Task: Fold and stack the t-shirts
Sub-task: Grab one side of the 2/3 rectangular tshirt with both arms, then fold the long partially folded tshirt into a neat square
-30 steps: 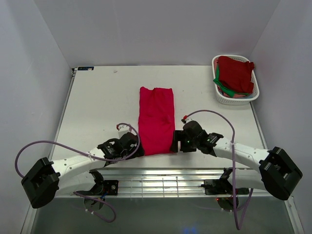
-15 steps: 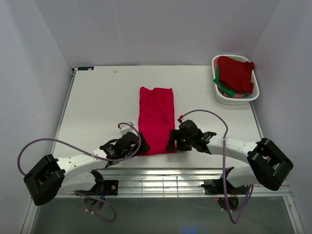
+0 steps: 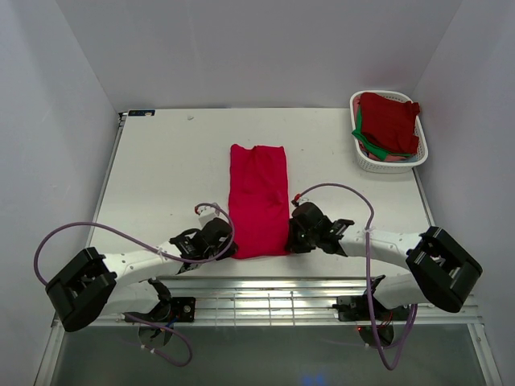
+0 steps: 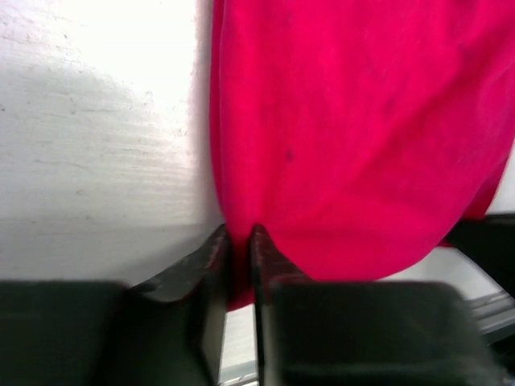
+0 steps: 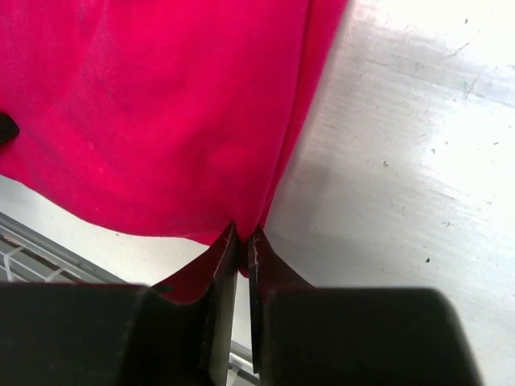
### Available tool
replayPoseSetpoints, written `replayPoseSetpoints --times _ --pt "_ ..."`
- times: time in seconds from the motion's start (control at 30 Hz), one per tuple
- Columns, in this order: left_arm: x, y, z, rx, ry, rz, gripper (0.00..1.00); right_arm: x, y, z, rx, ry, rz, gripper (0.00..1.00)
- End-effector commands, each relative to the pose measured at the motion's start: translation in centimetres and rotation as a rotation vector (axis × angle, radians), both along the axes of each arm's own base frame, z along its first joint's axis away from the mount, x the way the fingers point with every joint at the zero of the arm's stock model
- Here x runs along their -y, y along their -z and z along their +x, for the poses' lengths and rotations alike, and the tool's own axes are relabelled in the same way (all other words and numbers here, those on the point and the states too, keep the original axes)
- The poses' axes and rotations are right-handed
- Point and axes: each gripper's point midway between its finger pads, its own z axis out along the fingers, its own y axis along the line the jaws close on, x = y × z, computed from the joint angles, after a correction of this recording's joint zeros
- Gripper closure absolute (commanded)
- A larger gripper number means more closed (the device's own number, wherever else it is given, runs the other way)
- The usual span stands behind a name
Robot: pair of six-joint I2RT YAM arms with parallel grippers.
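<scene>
A crimson t-shirt [image 3: 258, 197], folded into a long narrow strip, lies flat on the table's middle, running away from the arms. My left gripper [image 3: 228, 250] is shut on its near left corner; the cloth [image 4: 362, 137] is pinched between the two fingers [image 4: 216, 265]. At the near right corner my right gripper [image 3: 290, 240] is shut on the same t-shirt [image 5: 161, 112], with a fold of cloth squeezed between its fingers [image 5: 227, 265]. More t-shirts, dark red [image 3: 390, 121] with a green one [image 3: 368, 145] under them, are heaped in the basket.
A white slotted basket [image 3: 362, 161] stands at the back right corner of the table [image 3: 169, 177]. A metal rail [image 3: 265, 301] runs along the near edge below the arms. Grey walls enclose the table on three sides.
Both grippers slid in toward the t-shirt's near corners and closed on them. The t-shirt's near edge now lies smooth between them.
</scene>
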Motion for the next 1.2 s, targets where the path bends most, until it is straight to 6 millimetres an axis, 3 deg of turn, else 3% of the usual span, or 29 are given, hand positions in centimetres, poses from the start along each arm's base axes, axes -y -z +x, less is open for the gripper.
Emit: replayPoseSetpoints --times 0.0,0.03,0.13,0.3,0.4,0.63,0.83,0.93,1.0,1.03,1.13,1.17 --pt "-4.3 4.6 -4.9 -0.202 0.028 0.171 0.76 1.0 1.0 -0.8 -0.005 -0.005 -0.060 0.88" --pt "-4.2 4.7 -5.2 -0.212 0.037 0.165 0.86 0.9 1.1 -1.4 -0.013 -0.022 -0.061 0.91" --pt "-4.2 4.7 -5.9 -0.223 0.078 0.174 1.00 0.7 1.4 -2.8 -0.025 -0.061 -0.076 0.92" --pt "-4.0 3.1 -6.4 -0.196 0.113 0.175 1.00 0.5 0.9 -4.9 -0.035 -0.088 -0.088 0.92" --pt "-3.9 1.0 -6.6 -0.176 0.115 0.168 1.00 0.7 -0.2 -6.4 -0.022 -0.110 -0.111 0.92" --pt "-3.7 -3.7 -7.6 -0.175 0.112 0.106 1.00 1.2 -4.4 -8.7 0.011 -0.107 -0.100 0.92" --pt "-1.1 -9.4 -5.4 -0.073 0.125 0.026 1.00 -0.1 -9.0 -7.5 0.087 -0.091 -0.045 0.92" --pt "-0.1 -11.6 -3.8 -0.016 0.123 0.041 1.00 -1.0 -11.5 -5.7 0.161 -0.066 -0.058 0.91" --pt "0.0 -12.5 -3.0 0.013 0.109 0.055 1.00 -1.5 -12.5 -4.7 0.195 -0.048 -0.078 0.91" --pt "0.2 -13.4 -2.4 0.034 0.095 0.058 1.00 -2.0 -14.4 -3.6 0.246 -0.024 -0.065 0.91" --pt "-0.3 -14.8 -0.7 0.109 0.046 0.089 1.00 -2.4 -16.8 -1.6 0.332 0.018 -0.081 0.90" --pt "-0.5 -15.4 0.0 0.139 0.019 0.104 1.00 -2.4 -16.9 -1.0 0.343 0.026 -0.096 0.90"
